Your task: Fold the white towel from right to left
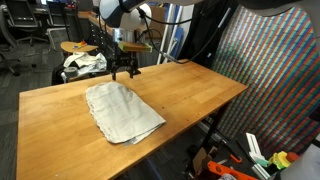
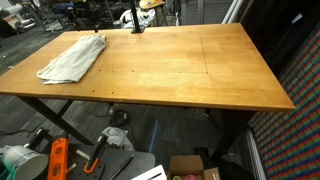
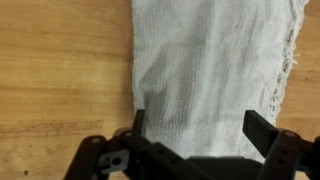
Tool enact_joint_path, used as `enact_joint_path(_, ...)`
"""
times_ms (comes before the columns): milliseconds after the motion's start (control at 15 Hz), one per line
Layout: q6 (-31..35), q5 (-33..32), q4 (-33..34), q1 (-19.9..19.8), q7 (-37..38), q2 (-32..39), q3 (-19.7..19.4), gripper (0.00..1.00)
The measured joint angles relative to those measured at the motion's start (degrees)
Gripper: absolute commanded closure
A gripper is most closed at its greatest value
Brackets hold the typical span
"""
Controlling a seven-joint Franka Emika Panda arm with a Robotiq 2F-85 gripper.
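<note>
Holding the gripper [image 3: 197,125] wide open and empty above the white towel [image 3: 215,60]; seemingly preparing the grasp, next needing lowering onto the right edge and pinching.

The towel [image 3: 215,70] is off-white cloth, matt, with a coarse open weave that shows plainly in the wrist view. Its surface is wrinkled, and one edge is frayed into loose threads. The worktop [image 1: 190,95] is wood, warm brown with fine grain lines, smooth, and carries a soft sheen in both exterior views. The jaws are matt black; whether plastic or metal cannot be told.
</note>
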Motion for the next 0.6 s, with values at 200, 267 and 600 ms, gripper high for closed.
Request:
enact_joint_path(200,2.71,0.97,4.05,0.66,2.46,1.89,0.34,0.00)
enact_joint_path(267,3.59,0.95,5.91,1.10,3.75,3.09,0.31,0.00)
enact_joint_path(600,5.39,-1.75,17.74,4.86,13.64,11.66,-2.48,0.00)
